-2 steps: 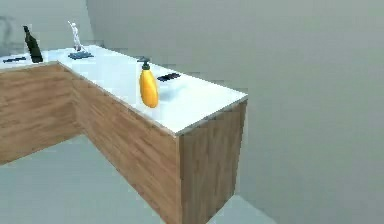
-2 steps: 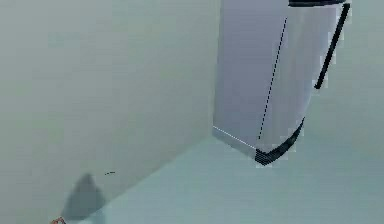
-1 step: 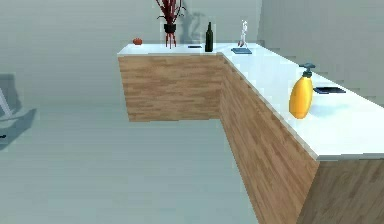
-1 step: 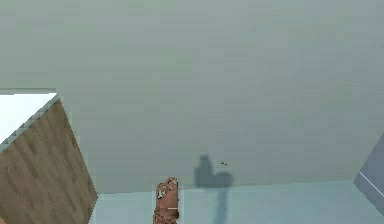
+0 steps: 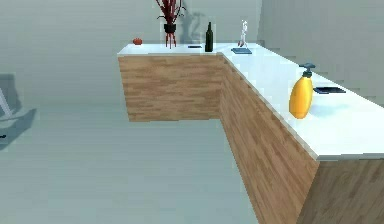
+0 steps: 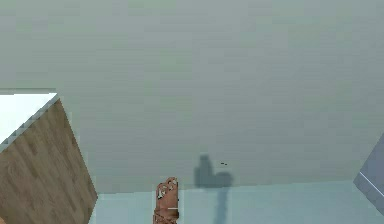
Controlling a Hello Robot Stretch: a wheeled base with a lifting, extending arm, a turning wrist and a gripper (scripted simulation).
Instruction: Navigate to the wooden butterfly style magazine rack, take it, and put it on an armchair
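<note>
End effector side: brown wooden thing, cut off below.

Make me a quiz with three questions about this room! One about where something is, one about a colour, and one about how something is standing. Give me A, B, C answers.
1. Where is the yellow pump bottle?
A. On the floor
B. On the white counter
C. On a shelf on the wall

2. What colour is the small round thing at the counter's far left end?
A. Red
B. Blue
C. Green

3. How is the dark bottle standing?
A. Upright
B. Lying on its side
C. Upside down

Answers:
1. B, because the forward view shows it resting on the white top, near the right.
2. A, because it shows as a red dot against the white top.
3. A, because its thin neck points straight up.
</note>
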